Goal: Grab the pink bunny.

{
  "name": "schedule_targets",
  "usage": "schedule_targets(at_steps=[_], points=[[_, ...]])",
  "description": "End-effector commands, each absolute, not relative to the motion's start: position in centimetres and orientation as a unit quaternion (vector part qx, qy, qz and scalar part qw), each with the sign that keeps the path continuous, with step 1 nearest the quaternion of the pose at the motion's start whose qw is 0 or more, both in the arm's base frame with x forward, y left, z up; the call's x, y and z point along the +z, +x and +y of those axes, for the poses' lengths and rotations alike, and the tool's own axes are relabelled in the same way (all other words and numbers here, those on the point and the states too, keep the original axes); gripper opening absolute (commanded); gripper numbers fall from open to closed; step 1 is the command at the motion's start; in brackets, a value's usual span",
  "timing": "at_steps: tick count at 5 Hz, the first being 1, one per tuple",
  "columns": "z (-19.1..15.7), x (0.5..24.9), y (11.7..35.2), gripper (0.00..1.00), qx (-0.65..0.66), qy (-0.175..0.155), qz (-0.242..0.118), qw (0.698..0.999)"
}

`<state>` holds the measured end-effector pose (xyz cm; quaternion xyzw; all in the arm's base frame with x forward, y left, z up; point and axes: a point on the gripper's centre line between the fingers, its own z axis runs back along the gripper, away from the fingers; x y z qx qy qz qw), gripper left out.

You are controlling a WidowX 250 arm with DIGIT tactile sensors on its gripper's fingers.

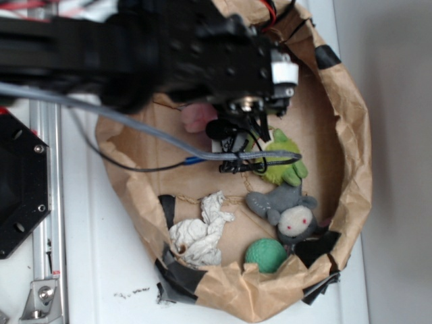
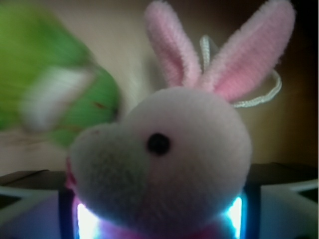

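The pink bunny (image 2: 164,149) fills the wrist view, with a pale face, a black eye and two pink ears standing up. My gripper (image 2: 157,209) has a finger pressed against each side of it and is shut on it. The bunny is sharp while the background is blurred. In the exterior view only a pink patch of the bunny (image 1: 198,118) shows under the black arm. The gripper (image 1: 229,138) hangs there inside the brown paper bag (image 1: 351,135).
A green frog plush (image 1: 283,158) lies just right of the gripper and shows blurred in the wrist view (image 2: 45,84). A grey plush with red eyes (image 1: 290,212), a green ball (image 1: 264,254) and a crumpled white cloth (image 1: 202,233) lie in the bag's front part.
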<state>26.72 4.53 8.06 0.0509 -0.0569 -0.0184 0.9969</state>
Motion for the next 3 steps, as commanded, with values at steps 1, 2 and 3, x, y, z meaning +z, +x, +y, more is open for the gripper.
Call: schedule_targets(at_steps=[1, 2, 3], points=[[3.1, 18.6, 25.9, 0.00, -0.024, 0.006, -0.059, 0.998], [2.1, 18.7, 24.9, 0.00, -0.013, 0.027, -0.044, 0.999], [2.0, 18.0, 24.0, 0.00, 0.001, 0.031, -0.026, 0.999]])
